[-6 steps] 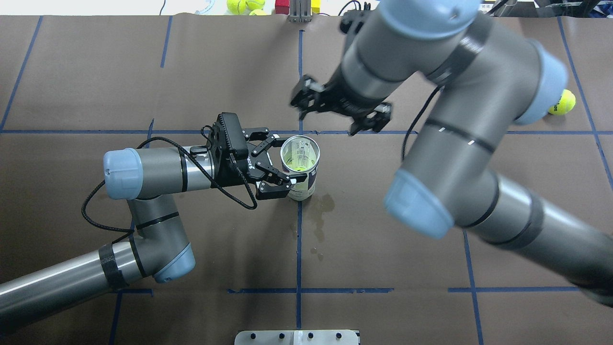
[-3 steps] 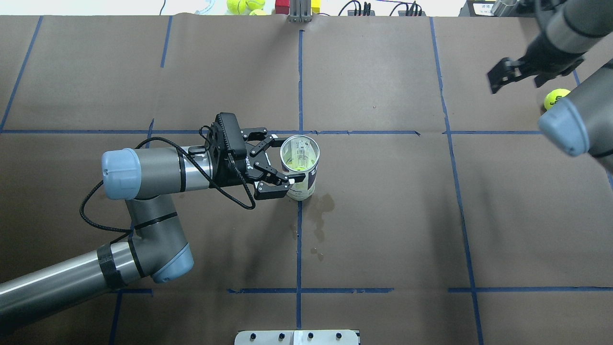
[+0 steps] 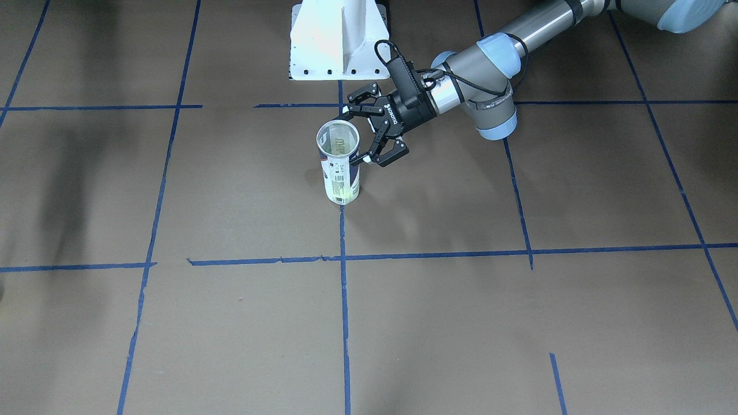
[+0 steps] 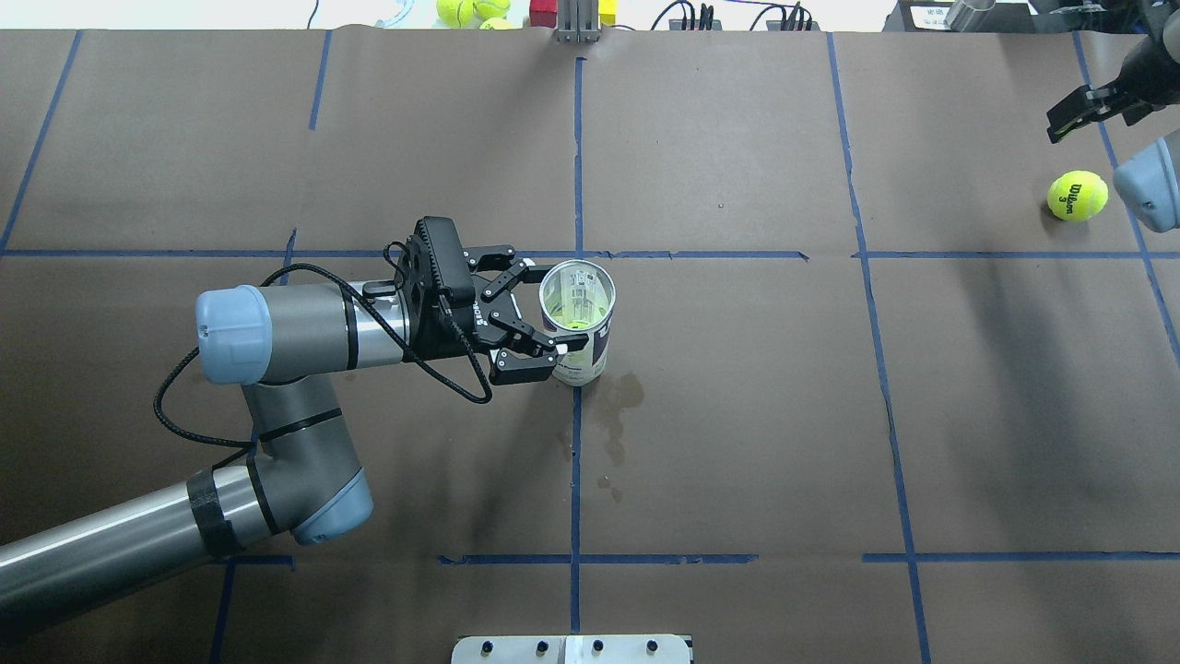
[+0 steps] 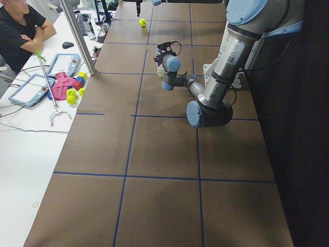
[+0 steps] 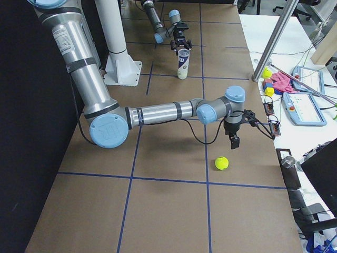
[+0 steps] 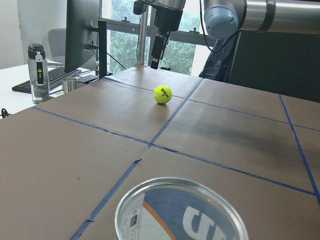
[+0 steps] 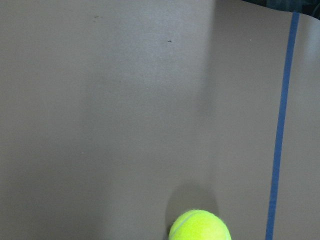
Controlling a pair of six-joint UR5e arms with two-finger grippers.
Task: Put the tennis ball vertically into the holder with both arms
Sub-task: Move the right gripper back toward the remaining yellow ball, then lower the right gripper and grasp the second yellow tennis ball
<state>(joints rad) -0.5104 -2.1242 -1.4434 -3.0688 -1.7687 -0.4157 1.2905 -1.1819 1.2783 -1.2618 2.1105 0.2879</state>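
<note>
A neon yellow-green tennis ball (image 4: 1077, 195) printed "Wilson 3" lies alone on the brown table cover (image 4: 737, 415). It is well apart from the holder (image 4: 590, 349), off toward the robot's right side and a little farther from the robot than the holder.

The holder is a clear plastic tennis-ball can with a white and navy label and a silver rim. It stands upright with its mouth open to the ceiling, right beside a crossing of blue tape lines (image 4: 578, 138). A yellow-green patch shows low inside it (what it is cannot be made out).

The left gripper (image 4: 553, 306) reaches in sideways at the holder's upper part, one black finger on each side of the can, pinching it.

The right gripper (image 6: 233, 140) hangs pointing downward above the cover, far from the holder and just past the ball on the side away from the robot, not touching the ball. Its fingers are spread.

A dark stain (image 4: 619, 395) marks the cover just beside the holder's foot. A white pedestal base (image 3: 337, 34) stands behind the holder, toward the robot.
</note>
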